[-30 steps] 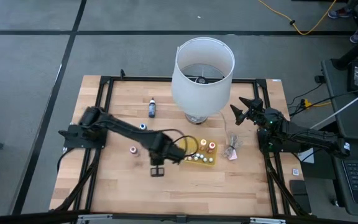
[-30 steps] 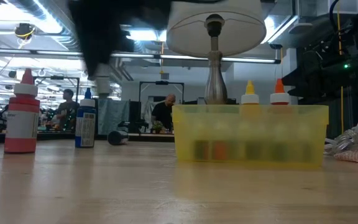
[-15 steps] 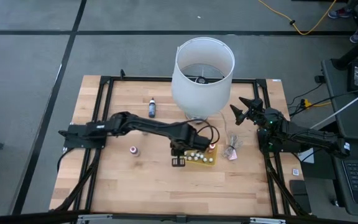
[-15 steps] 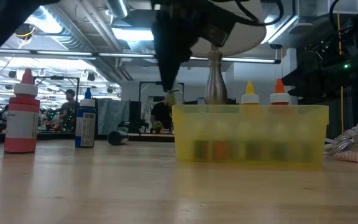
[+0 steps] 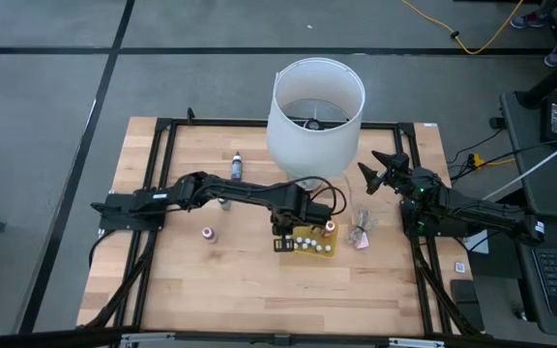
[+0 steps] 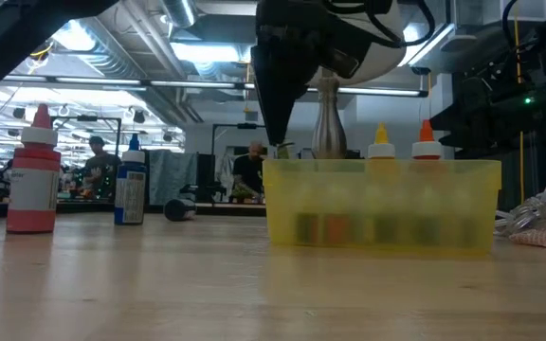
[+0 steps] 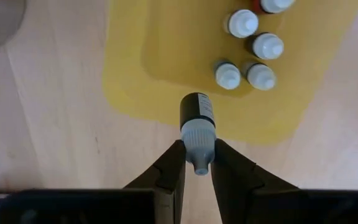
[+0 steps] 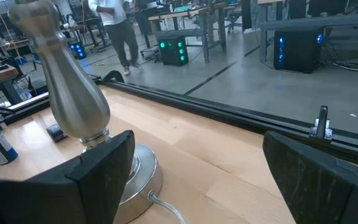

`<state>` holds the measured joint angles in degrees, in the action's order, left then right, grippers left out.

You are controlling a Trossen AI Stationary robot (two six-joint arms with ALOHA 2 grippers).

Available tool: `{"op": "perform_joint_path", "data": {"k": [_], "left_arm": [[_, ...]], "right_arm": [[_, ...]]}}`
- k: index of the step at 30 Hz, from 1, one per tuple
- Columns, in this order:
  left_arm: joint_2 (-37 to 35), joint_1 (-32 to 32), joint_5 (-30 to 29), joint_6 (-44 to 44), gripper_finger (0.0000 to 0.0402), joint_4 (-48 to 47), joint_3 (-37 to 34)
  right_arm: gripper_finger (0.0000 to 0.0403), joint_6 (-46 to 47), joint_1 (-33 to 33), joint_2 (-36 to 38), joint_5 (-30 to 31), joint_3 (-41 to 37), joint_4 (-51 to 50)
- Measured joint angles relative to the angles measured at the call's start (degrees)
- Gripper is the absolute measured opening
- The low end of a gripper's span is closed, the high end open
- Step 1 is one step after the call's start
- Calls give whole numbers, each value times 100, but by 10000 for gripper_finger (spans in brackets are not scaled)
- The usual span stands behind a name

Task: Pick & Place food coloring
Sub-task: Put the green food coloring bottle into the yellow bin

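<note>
Left end effector (image 7: 199,163) is clamped on a small dark bottle (image 7: 197,124) w/ a grey cap, pinching it at the cap. The bottle's long axis runs straight out from the fingers, base leading. In the wrist view the base sits over the near rim of the yellow tray (image 7: 129,68); my read is it needs to go a bit further in before release.

In the high view the left end effector (image 5: 285,224) hangs at the tray's (image 5: 326,253) 9 o'clock end, near table centre. Four white-capped bottles (image 7: 247,43) stand in the tray just ahead of the held one, so the open slot looks to be the bare part beside them; knocking them is the risk.

Left arm is clearly the nearer one. Right end effector (image 5: 383,170) waits at approx. 2 o'clock on the table (image 5: 259,290), fingers spread wide, nothing in them.

Other stuff: lamp (image 5: 315,116) at 12 o'clock of the tray, close behind it; clear wrapper (image 5: 361,232) at 3 o'clock; blue bottle (image 5: 237,167) and red bottle (image 5: 208,233) loose on the table off toward 9 o'clock, well apart from the tray.
</note>
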<state>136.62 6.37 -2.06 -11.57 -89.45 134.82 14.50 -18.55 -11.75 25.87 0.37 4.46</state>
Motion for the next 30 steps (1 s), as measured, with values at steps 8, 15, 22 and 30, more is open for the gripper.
{"op": "perform_joint_path", "data": {"k": [8, 15, 22, 30], "left_arm": [[231, -11, -60, 324, 61, 126, 2], [380, 70, -112, 482, 61, 139, 15], [420, 109, -80, 490, 61, 449, -1], [413, 100, -66, 490, 61, 472, -59]], "right_arm": [[355, 0, -1, 1, 0, -1, 0], [355, 0, -2, -2, 0, -1, -2], [355, 0, 0, -2, 0, -1, 1], [355, -1, -1, -1, 0, 0, -1]]}}
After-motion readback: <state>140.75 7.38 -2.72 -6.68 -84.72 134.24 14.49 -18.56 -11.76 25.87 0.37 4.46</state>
